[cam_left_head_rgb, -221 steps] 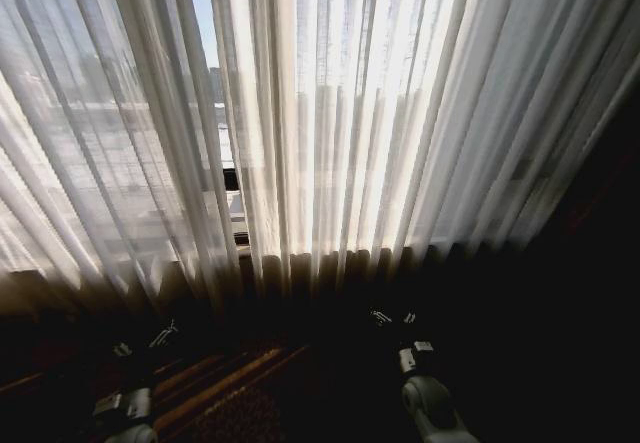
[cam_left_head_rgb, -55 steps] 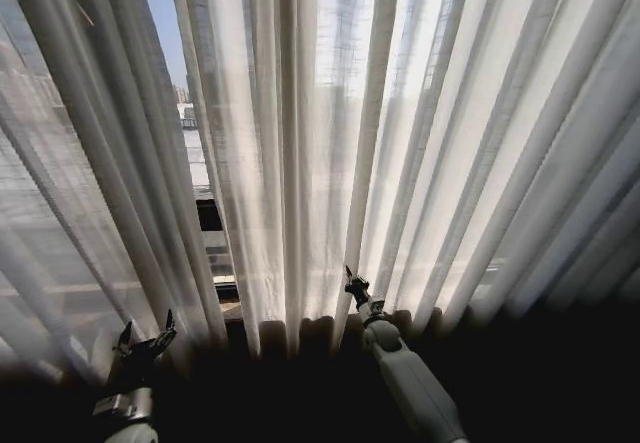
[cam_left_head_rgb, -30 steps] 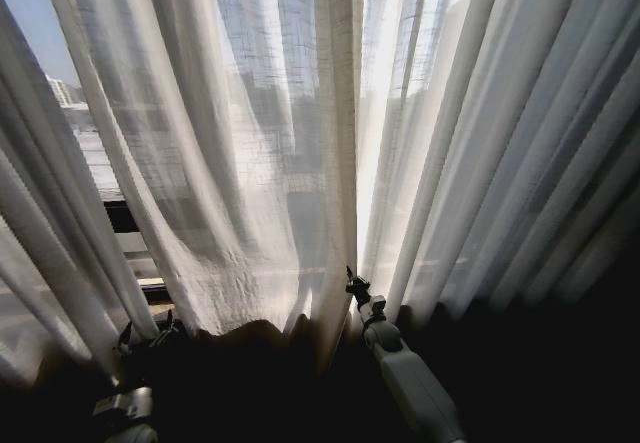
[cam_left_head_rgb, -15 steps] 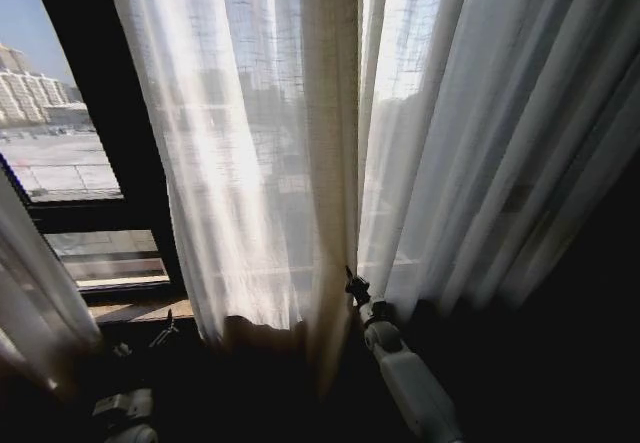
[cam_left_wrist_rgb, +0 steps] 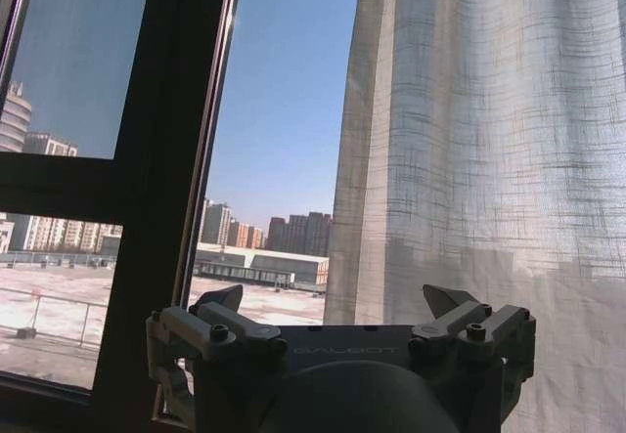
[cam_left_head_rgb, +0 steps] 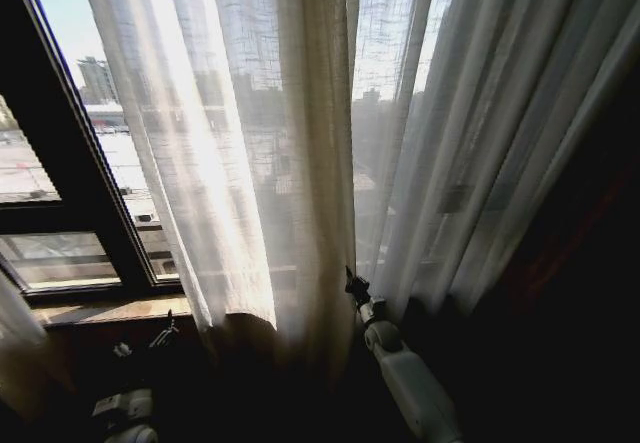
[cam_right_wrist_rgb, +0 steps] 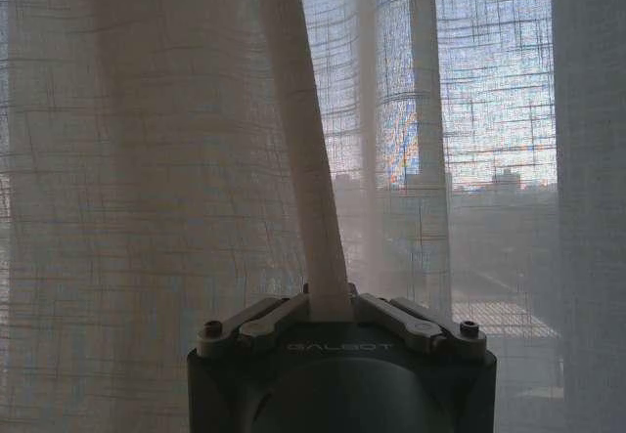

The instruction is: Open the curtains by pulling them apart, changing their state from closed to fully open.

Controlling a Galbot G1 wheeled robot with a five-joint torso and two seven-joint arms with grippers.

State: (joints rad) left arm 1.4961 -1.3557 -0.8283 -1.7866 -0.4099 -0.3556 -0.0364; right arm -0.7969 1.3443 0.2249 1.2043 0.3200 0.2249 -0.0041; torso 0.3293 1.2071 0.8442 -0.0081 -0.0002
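Observation:
The curtains (cam_left_head_rgb: 280, 153) hang as sheer cream pleated panels across the middle and right of the head view. My right gripper (cam_left_head_rgb: 352, 285) is shut on a fold of the curtains (cam_right_wrist_rgb: 318, 218) near their lower hem; in the right wrist view that fold rises straight out of the closed fingers. My left gripper (cam_left_head_rgb: 145, 341) is low at the left, open, holding nothing, with the curtain's edge (cam_left_wrist_rgb: 489, 159) just beside it. Another bit of curtain (cam_left_head_rgb: 18, 353) shows at the lower left edge.
A black window frame (cam_left_head_rgb: 80, 213) with bare glass stands at the left, and its bar (cam_left_wrist_rgb: 156, 159) is right in front of the left gripper. A wooden sill (cam_left_head_rgb: 100, 310) runs below it. The far right is dark.
The whole head view has swung since 0.5 s ago. More bare window shows at the left. The right gripper keeps its hold on the curtain fold; the left gripper stays low and open.

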